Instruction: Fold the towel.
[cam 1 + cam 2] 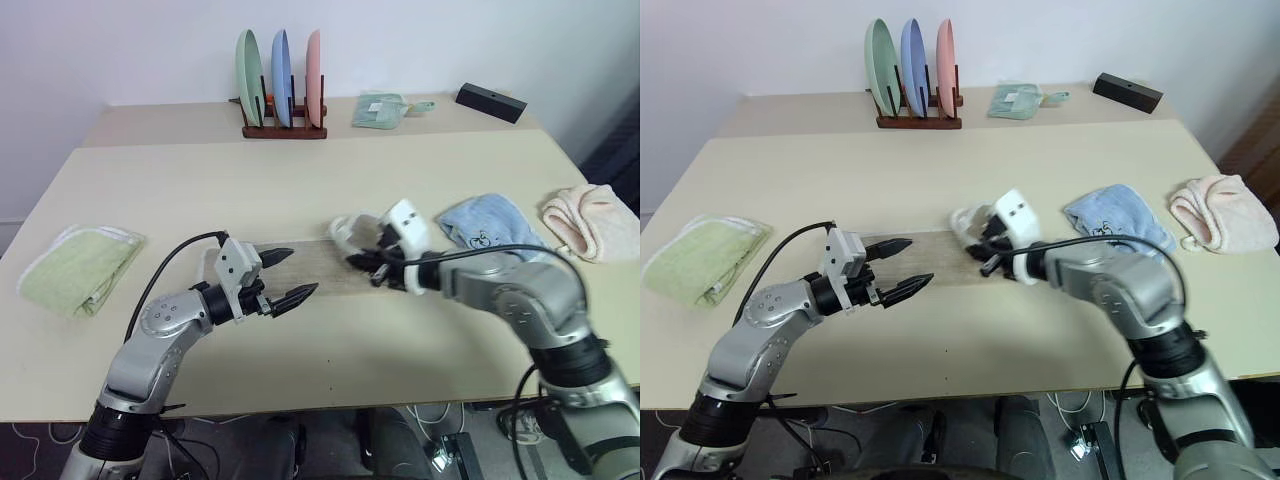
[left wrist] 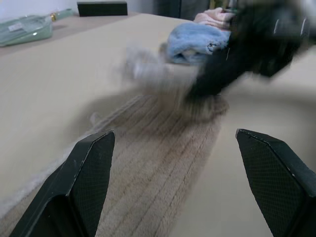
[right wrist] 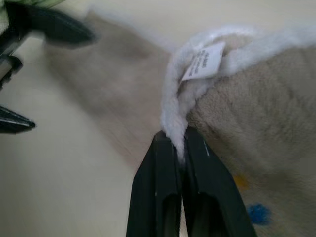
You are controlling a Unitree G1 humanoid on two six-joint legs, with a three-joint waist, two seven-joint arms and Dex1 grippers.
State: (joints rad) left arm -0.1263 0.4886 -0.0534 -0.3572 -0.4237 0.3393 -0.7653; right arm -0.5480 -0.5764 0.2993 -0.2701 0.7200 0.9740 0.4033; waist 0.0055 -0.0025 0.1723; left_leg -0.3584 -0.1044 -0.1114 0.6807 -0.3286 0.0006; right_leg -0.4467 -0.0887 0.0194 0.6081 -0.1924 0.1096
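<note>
Lying mid-tabletop toward the near edge: towel (image 1: 315, 262), white edge pinched by right gripper (image 3: 178, 143); left gripper (image 1: 286, 277) spread wide above it, empty.

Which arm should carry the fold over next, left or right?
Right. The right gripper is shut on the towel's whitish edge, already lifted. The left gripper hovers open over the other end, holding nothing.
</note>
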